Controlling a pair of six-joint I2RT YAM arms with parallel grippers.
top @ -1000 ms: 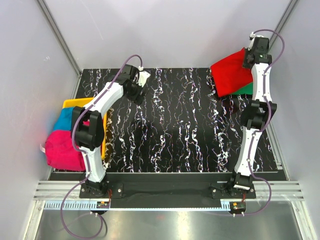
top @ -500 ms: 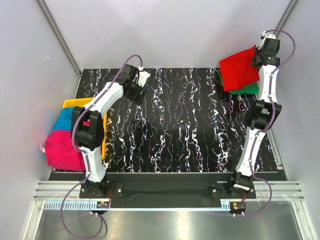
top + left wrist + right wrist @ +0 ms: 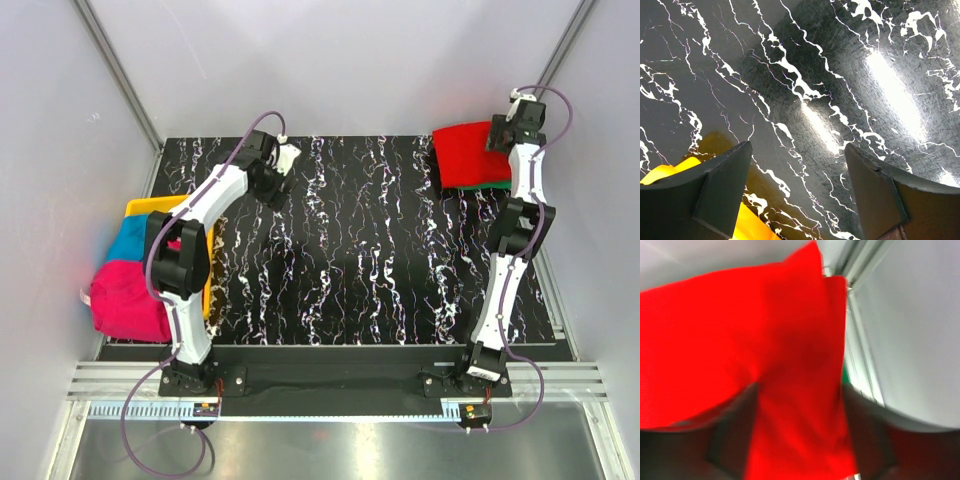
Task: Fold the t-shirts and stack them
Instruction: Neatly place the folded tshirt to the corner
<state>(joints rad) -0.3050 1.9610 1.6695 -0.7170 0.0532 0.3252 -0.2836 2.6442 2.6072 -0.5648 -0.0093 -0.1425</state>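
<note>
The bright red t-shirt lies folded at the table's far right corner, on top of the dark green t-shirt, of which only a strip shows. My right gripper is at the red shirt's right edge, open. In the right wrist view the red cloth runs between the spread fingers, with a sliver of green beside it. The magenta t-shirt and turquoise t-shirt are heaped at the left. My left gripper hangs open over bare table.
A yellow tray holds the turquoise and magenta shirts at the table's left edge; its corner shows under my left fingers. Grey walls and metal frame posts close in the back and sides, near the right gripper.
My right arm carried the red shirt back to the far right corner and lowered it flat onto the green one, then its jaws opened. The left arm has not moved.
</note>
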